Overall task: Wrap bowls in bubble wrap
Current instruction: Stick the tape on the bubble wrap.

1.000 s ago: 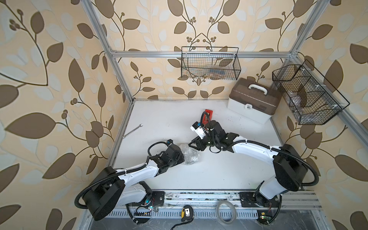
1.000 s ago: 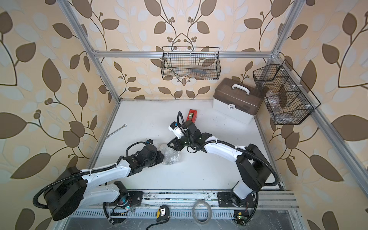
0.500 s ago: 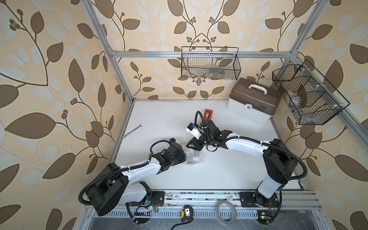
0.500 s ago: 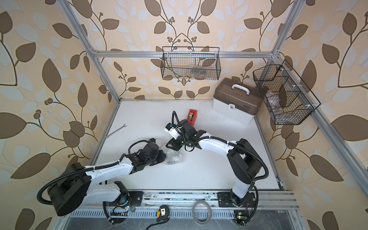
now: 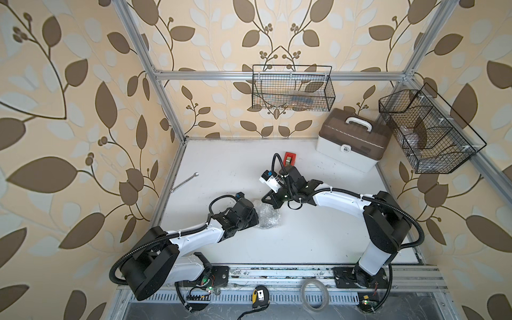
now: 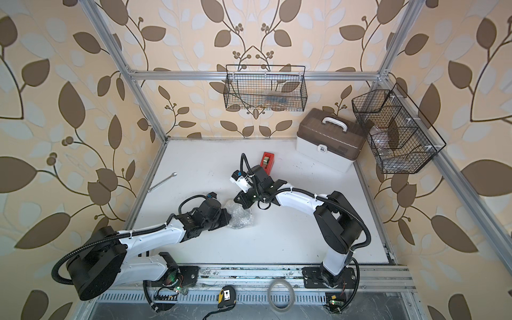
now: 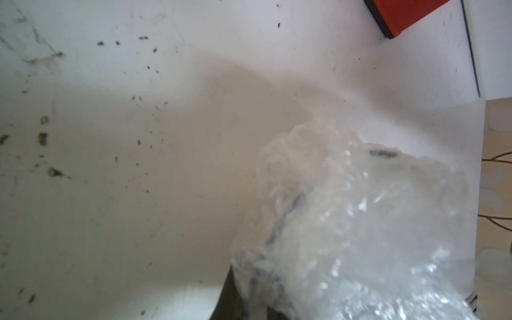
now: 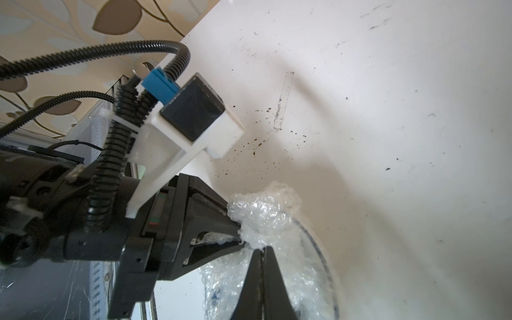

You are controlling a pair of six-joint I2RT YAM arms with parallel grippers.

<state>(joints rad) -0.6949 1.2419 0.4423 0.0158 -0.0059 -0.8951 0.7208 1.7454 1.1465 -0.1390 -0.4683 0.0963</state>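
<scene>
The bubble wrap (image 5: 267, 216) (image 6: 240, 217) lies bunched into a small bundle mid-table in both top views. The bowl's dark blue-grey rim (image 8: 329, 277) shows through it in the right wrist view. My left gripper (image 5: 256, 216) (image 6: 228, 217) sits at the bundle's left side, shut on a gathered fold of wrap (image 8: 257, 216). In the left wrist view the wrap (image 7: 360, 221) covers its fingers. My right gripper (image 5: 263, 199) (image 8: 262, 249) is at the bundle's far edge, its fingers (image 8: 273, 277) shut flat together with the tips against the wrap. Nothing shows between them.
A red tape dispenser (image 5: 290, 158) stands just behind the right wrist. A brown-lidded toolbox (image 5: 352, 141) is at the back right and a wrench (image 5: 184, 182) lies near the left edge. Wire baskets (image 5: 293, 88) hang on the walls. A tape ring (image 5: 315, 295) and a tape measure (image 5: 260, 297) lie on the front rail.
My right gripper has come left and down to the bundle's far edge, and its jaws have closed. The left gripper has kept its hold, shifting slightly right with the bundle.
</scene>
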